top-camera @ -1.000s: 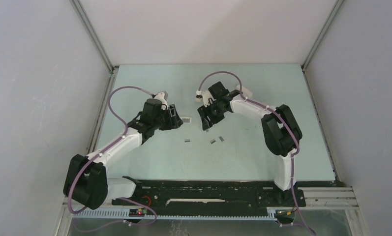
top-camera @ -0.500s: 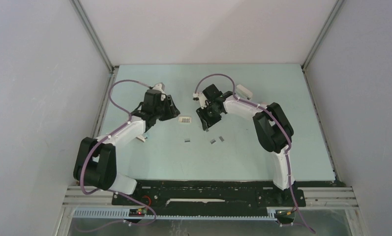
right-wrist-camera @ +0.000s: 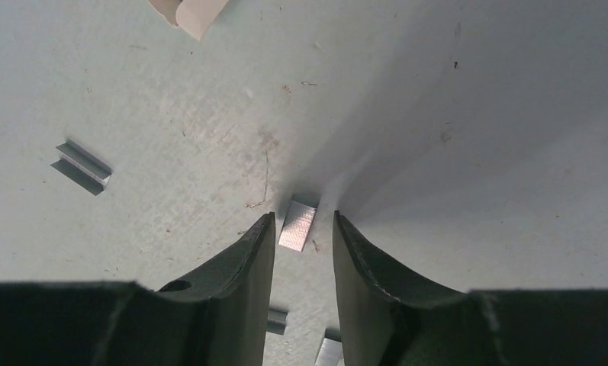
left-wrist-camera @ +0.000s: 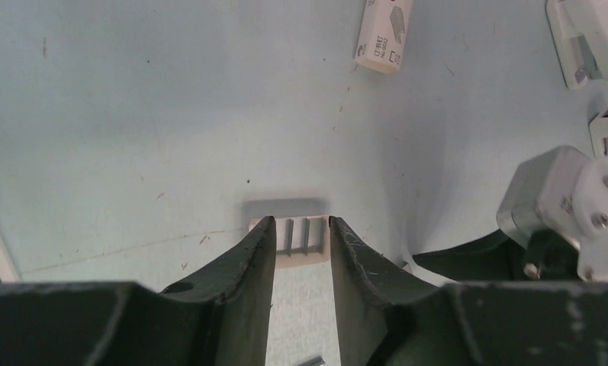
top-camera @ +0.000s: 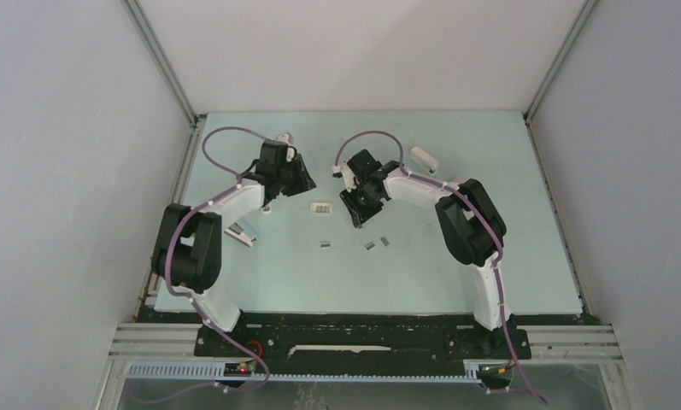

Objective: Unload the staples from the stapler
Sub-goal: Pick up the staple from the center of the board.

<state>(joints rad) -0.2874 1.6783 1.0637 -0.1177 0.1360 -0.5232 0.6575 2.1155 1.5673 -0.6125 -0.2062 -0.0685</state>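
Top external view: both arms reach over the pale green table (top-camera: 456,273) toward its middle. Three short silvery-grey metal staple strips (top-camera: 370,246) lie loose in a rough row just 6 o'clock of centre, apart from one another.

The left gripper (top-camera: 307,184) sits at 10 o'clock of centre. Just off its tips, toward 4 o'clock, lies a small white rectangular piece with grey bars (top-camera: 320,207). The right gripper (top-camera: 360,215) is just at 3 o'clock of that piece and points down at the table, with the loose strips near its 6 o'clock side. A small white rectangular box (top-camera: 423,158) rests well off at 1 o'clock. A white elongated object (top-camera: 241,235), too small to identify, lies beside the left forearm at 9 o'clock.

In the left wrist view, the left gripper (left-wrist-camera: 300,225) has its fingers (left-wrist-camera: 256,252) narrowly parted with nothing between them. The barred piece (left-wrist-camera: 289,229) lies flat on the table just past the tips. The box (left-wrist-camera: 384,34) shows dark markings, and a white plastic stapler (left-wrist-camera: 587,38) lies at the far corner.

In the right wrist view, the right gripper (right-wrist-camera: 300,221) is also only narrowly parted. One strip (right-wrist-camera: 297,229) lies on the table in line with the gap, with bare table showing on both sides of it, so it is not clamped. Whether the tips touch the table cannot be told. Another strip (right-wrist-camera: 83,164) lies well apart at 9 o'clock.
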